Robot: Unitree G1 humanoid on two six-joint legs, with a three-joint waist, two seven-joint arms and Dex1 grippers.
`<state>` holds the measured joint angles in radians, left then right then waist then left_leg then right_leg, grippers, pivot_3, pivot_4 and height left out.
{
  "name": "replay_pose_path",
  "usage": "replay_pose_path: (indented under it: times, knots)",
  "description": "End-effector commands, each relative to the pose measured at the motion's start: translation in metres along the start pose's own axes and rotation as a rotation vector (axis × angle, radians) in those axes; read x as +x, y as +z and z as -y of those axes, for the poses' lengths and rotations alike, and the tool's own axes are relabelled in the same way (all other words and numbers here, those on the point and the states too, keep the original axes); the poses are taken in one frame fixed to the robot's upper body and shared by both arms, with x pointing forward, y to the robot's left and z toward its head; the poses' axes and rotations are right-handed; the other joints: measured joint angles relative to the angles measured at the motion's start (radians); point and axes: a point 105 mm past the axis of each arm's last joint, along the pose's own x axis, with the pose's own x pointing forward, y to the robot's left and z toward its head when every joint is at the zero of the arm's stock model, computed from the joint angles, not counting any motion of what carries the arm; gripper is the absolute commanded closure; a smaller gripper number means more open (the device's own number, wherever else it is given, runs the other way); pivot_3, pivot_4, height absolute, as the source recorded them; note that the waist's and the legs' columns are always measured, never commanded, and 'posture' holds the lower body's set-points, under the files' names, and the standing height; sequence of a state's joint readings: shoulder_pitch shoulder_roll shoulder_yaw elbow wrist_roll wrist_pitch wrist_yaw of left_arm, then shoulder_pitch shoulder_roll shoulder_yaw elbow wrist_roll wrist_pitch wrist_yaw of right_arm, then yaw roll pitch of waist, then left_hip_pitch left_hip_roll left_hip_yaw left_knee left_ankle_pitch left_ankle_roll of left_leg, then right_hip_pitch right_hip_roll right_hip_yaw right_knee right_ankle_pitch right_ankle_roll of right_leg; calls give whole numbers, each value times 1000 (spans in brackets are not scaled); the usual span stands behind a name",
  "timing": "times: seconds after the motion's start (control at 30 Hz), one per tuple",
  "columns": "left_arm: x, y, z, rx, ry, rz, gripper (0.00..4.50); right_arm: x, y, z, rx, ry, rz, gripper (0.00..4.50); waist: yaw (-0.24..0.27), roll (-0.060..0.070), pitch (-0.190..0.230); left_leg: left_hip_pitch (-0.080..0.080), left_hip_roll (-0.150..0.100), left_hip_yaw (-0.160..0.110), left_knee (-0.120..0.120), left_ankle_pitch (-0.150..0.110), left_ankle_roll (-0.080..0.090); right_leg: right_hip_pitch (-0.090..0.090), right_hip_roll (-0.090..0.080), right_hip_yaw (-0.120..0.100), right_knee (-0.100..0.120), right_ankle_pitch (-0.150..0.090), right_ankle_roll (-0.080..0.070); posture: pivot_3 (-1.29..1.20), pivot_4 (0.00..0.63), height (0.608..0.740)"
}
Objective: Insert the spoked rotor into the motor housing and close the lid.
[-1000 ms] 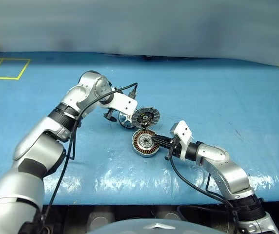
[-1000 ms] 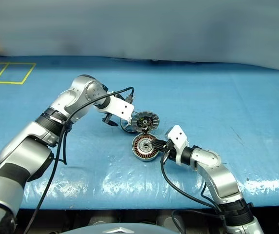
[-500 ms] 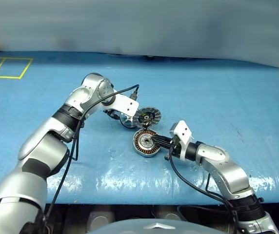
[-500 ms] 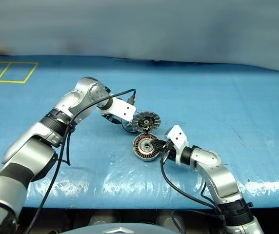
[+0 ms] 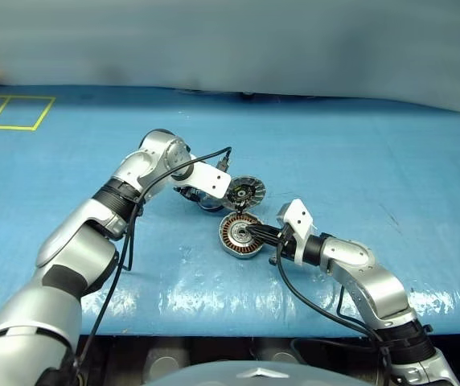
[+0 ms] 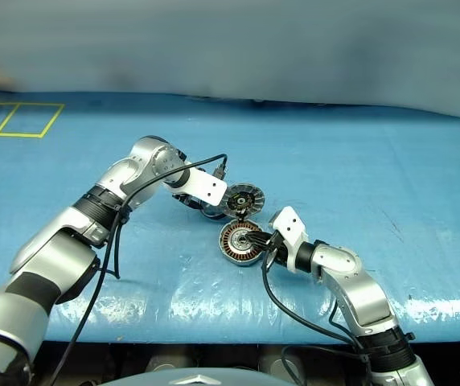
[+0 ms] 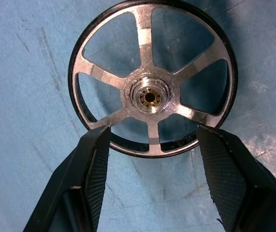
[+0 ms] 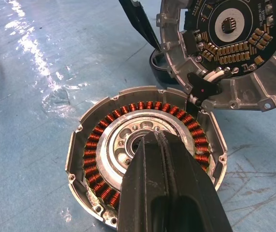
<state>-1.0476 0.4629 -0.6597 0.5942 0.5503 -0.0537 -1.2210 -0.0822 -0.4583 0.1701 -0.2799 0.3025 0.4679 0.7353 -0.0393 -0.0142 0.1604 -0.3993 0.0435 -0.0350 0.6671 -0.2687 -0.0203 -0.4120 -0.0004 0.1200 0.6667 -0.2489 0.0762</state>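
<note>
One empty motor housing [image 8: 145,159], copper windings

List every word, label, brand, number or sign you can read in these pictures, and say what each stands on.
None can be read.
The lid carries a dark circuit face with small parts, but no legible print.
The spoked rotor and the motor housing show no markings.

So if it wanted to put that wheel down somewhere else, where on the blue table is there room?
Plenty. The blue table lies bare to the right of the lid and motor housing, along the far edge, and to the left towards the yellow square. It is crowded in the middle: the spoked rotor, lid, housing and both sets of fingers sit close together.
</note>
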Motion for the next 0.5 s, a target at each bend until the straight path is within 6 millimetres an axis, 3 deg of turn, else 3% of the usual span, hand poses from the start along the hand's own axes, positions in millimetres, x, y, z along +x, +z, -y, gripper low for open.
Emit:
replay_pose_path:
  times: [0.03, 0.13, 0.33, 0.5]
  knots:
    - [3, -6, 4, -16, -10, -17, 2451, 1, 13, -3, -26, 11, 46, 4500, -1, 0, 0, 0, 0, 0, 0, 0, 0, 0, 0, 0, 0, 0, 0, 0, 150, 740]
    - [4, -8, 3, -25, 6, -16, 3403, 1, 12, -3, -26, 10, 45, 4500, 0, 0, 0, 0, 0, 0, 0, 0, 0, 0, 0, 0, 0, 0, 0, 0, 150, 740]
    - [5, -11, 6, -40, -4, -20, 3403, 2, 12, -4, -25, 11, 46, 4500, 0, 0, 0, 0, 0, 0, 0, 0, 0, 0, 0, 0, 0, 0, 0, 0, 150, 740]
    - [4, -11, 7, -41, -7, -12, 4470, 2, 13, -4, -27, 10, 46, 4500, 1, 0, 0, 0, 0, 0, 1, 0, 0, 0, 0, 0, 1, 0, 0, 0, 150, 740]
